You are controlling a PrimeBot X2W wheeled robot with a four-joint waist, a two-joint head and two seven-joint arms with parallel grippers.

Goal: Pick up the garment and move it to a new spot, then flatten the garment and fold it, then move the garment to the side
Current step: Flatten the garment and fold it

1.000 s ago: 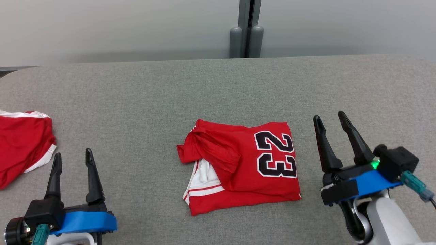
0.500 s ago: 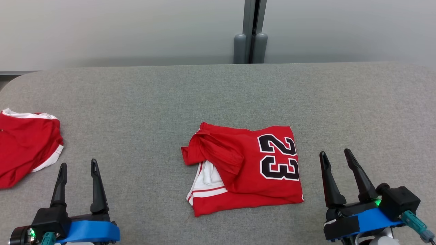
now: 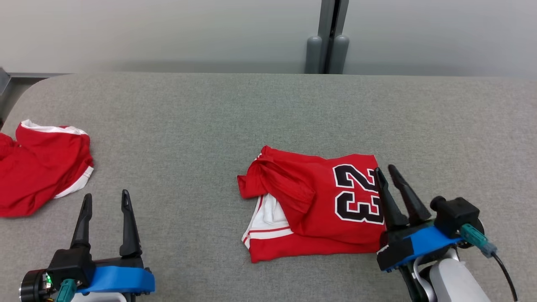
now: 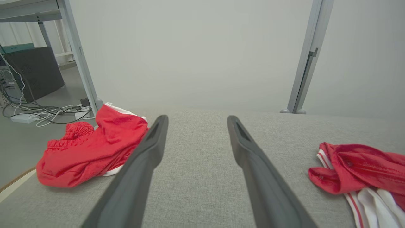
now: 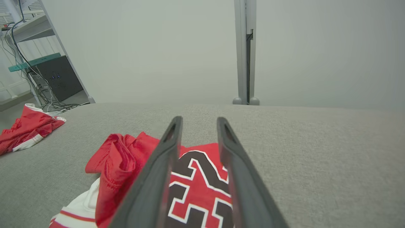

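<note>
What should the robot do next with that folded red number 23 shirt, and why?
Probably lower the right end effector and close it on the right edge of the jersey. It lies folded in the middle of the table, so what seems left is moving it aside. That end effector's fingers hang apart over that edge, gripping nothing; the left end effector sits open, well away.

red jersey (image 3: 314,205) on table (image 3: 188,126), r tool (image 3: 385,168) at its right edge, jaws apart; l tool (image 3: 106,194) spread wide.

Lab-type workspace: dark computer tower (image 4: 34,71), loose cables (image 4: 44,111) on floor (image 4: 19,142), metal-framed rack (image 4: 77,53), grey partition wall (image 3: 168,33) behind felt-covered surface (image 3: 209,117).
</note>
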